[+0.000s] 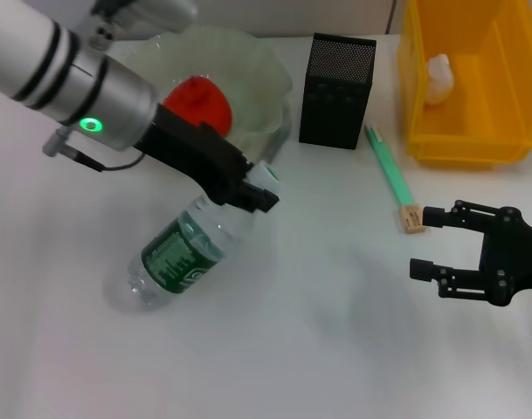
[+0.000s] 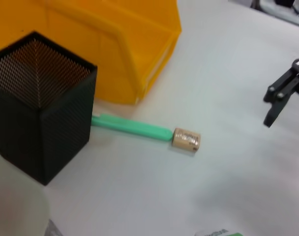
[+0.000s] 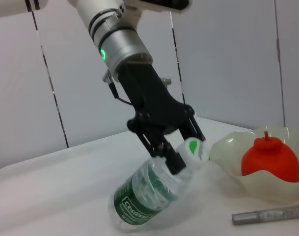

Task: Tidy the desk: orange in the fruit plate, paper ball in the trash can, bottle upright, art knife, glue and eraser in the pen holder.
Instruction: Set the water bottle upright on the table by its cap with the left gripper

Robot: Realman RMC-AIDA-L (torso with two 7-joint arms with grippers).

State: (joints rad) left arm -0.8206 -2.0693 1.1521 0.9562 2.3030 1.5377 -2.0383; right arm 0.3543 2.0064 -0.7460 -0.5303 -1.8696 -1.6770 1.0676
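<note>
The clear bottle with the green label leans over, base on the table and cap end raised. My left gripper is shut on its neck, just below the white cap. The orange sits in the pale-green fruit plate. A white paper ball lies inside the yellow trash can. The green art knife and the beige eraser lie on the table right of the black mesh pen holder. My right gripper stands open just right of the eraser, holding nothing.
A silvery stick lies on the table by the fruit plate; I cannot tell whether it is the glue. The pen holder stands close to the trash can, with the knife and eraser in front.
</note>
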